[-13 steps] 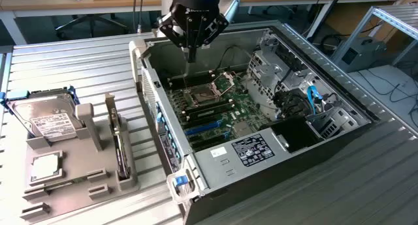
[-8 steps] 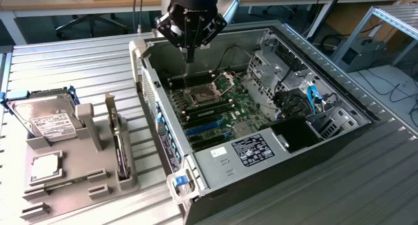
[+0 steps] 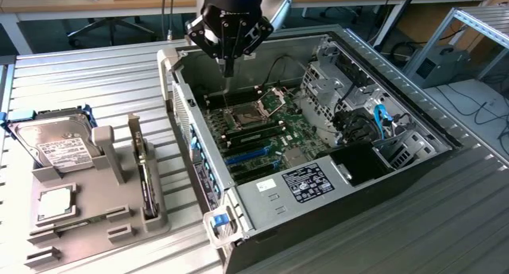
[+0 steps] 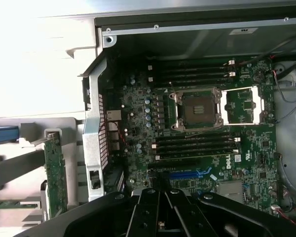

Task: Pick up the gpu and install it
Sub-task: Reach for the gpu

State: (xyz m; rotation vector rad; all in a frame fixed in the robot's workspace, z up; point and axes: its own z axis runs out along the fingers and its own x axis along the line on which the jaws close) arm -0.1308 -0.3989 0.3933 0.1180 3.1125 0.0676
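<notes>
The gpu (image 3: 144,177) is a slim dark card standing on edge in a slot of the grey holder (image 3: 95,226), to the exterior view's left of the open computer case (image 3: 318,226). In the wrist view the gpu (image 4: 55,173) shows its green board edge-on. My gripper (image 3: 228,70) hangs over the far end of the case, above the motherboard (image 3: 263,137) and well apart from the gpu. Its fingers (image 4: 160,205) are shut with nothing between them. Blue expansion slots (image 3: 248,158) (image 4: 187,174) lie on the board.
A silver hard drive (image 3: 56,144) and a small square CPU chip (image 3: 54,204) sit in the same holder. The CPU socket (image 4: 197,109) stands open with its lid swung aside. Drive cages and cables (image 3: 374,122) line the case's far side. The power supply (image 3: 306,181) sits at the near end.
</notes>
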